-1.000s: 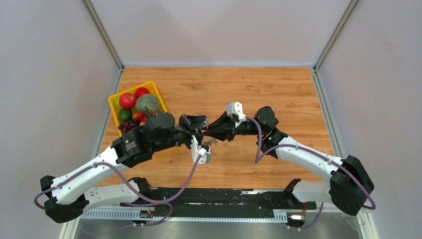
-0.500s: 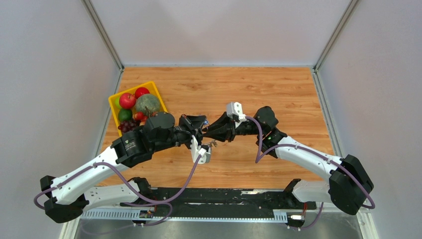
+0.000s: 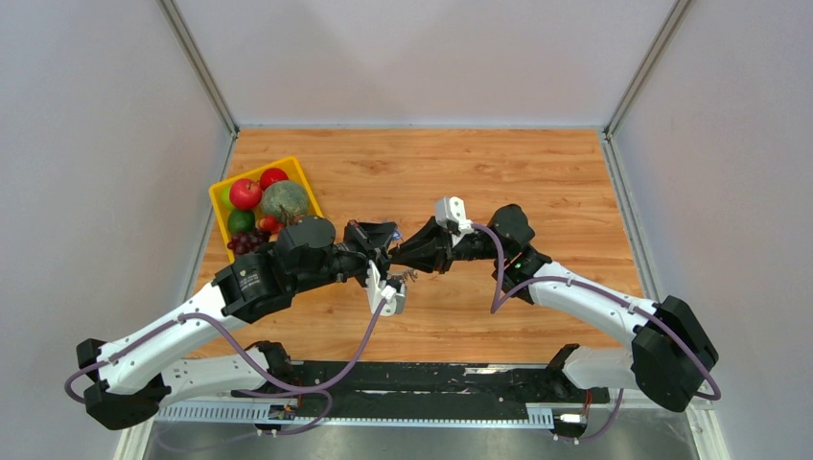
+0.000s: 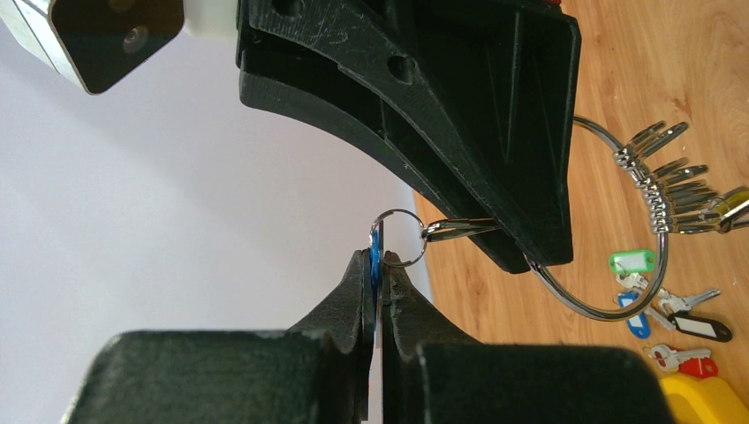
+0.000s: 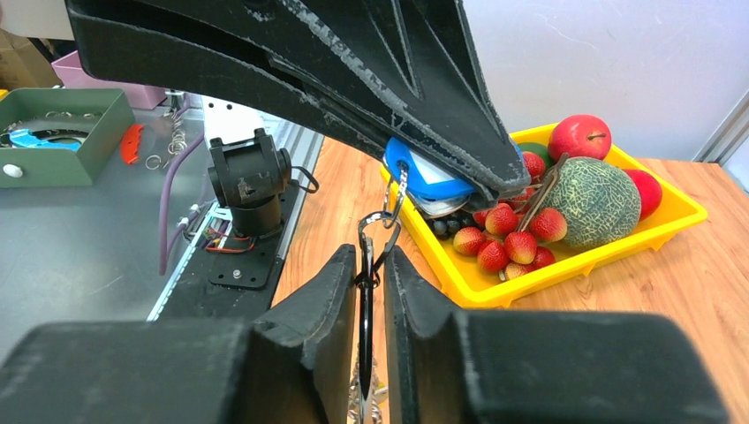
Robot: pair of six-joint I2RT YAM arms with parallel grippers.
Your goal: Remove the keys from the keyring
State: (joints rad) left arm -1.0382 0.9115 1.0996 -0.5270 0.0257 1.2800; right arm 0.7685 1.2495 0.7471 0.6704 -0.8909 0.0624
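Observation:
My two grippers meet above the table's middle. My left gripper (image 4: 378,256) is shut on a blue key tag (image 4: 374,250), which hangs on a small metal ring (image 4: 399,238). My right gripper (image 5: 368,256) is closing on the thin silver keyring (image 5: 365,309), seen edge-on between its pads. In the left wrist view the keyring's wire loop (image 4: 609,305) curves below the right gripper's fingers (image 4: 495,132) and carries several silver clasps (image 4: 671,185). The blue tag also shows in the right wrist view (image 5: 428,184). In the top view the left gripper (image 3: 382,251) and right gripper (image 3: 405,257) nearly touch.
Loose keys lie on the wood below: a green tag (image 4: 633,262), a blue one (image 4: 631,320), a black one (image 4: 699,328), a red one (image 4: 680,358). A yellow fruit basket (image 3: 222,216) stands at the left, close behind the left arm.
The left gripper keeps its grip, the right one is still closing, and both have barely moved; the right wrist has edged very slightly left.

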